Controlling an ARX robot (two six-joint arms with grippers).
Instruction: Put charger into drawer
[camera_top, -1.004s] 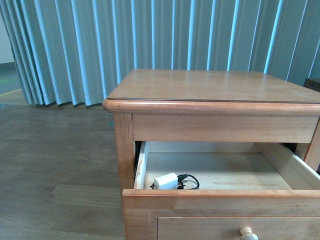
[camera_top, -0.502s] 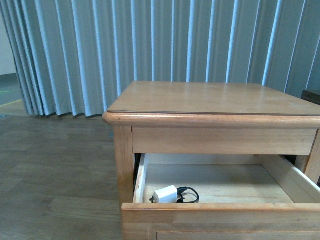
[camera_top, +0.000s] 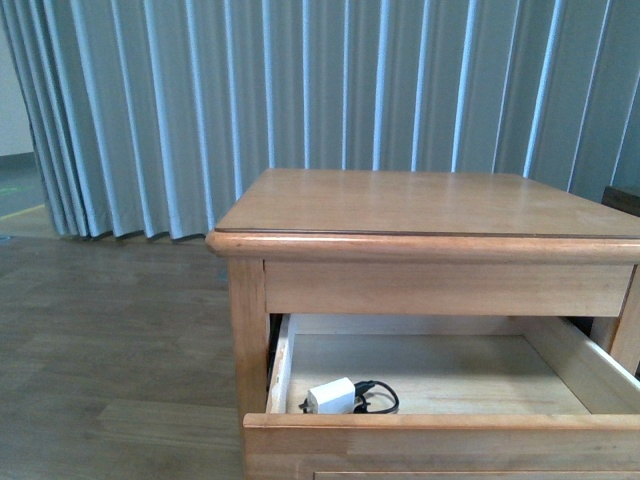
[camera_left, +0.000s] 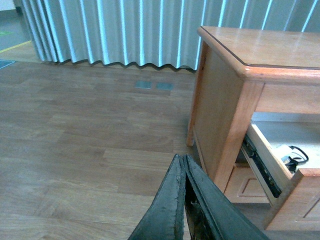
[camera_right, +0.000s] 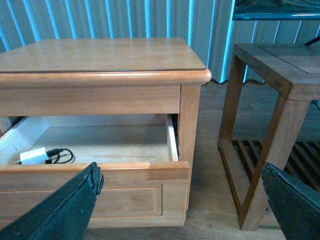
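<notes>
The left hand (camera_left: 181, 161) has its two dark, worn fingers (camera_left: 169, 212) pressed flat together with nothing between them. It hangs over the brown wood-plank floor (camera_left: 75, 140), off the left side of a light-brown wooden bedside cabinet (camera_left: 220, 95). In this left wrist view the cabinet stands in front of pale blue-grey pleated curtains (camera_left: 110, 30). Its wide upper wooden drawer (camera_left: 305, 200) stands open, with a black slide rail (camera_left: 261, 161) showing along its side. The small white rectangular charger (camera_left: 284, 151) lies inside, its thin black cable (camera_left: 300, 153) looped beside it.

In the right wrist view the right hand (camera_right: 181, 172) is spread wide and holds nothing, one dark finger (camera_right: 65, 210) low on each side of the picture, and it faces the drawer (camera_right: 130, 167). The charger (camera_right: 35, 156) lies flat on the drawer's pale bottom, just behind the front panel, and the cable (camera_right: 62, 156) is coiled at one end of it. A dark-brown wooden side table (camera_right: 280, 65) with a slatted lower shelf stands near the cabinet's right side, apart from it.

In the front view the cabinet's smooth top surface (camera_top: 420, 200) overhangs the open drawer (camera_top: 440, 420). The charger (camera_top: 331, 396) sits in the drawer's front left corner, close to the left wall and the front panel. The cable (camera_top: 378, 398) lies to its right.
</notes>
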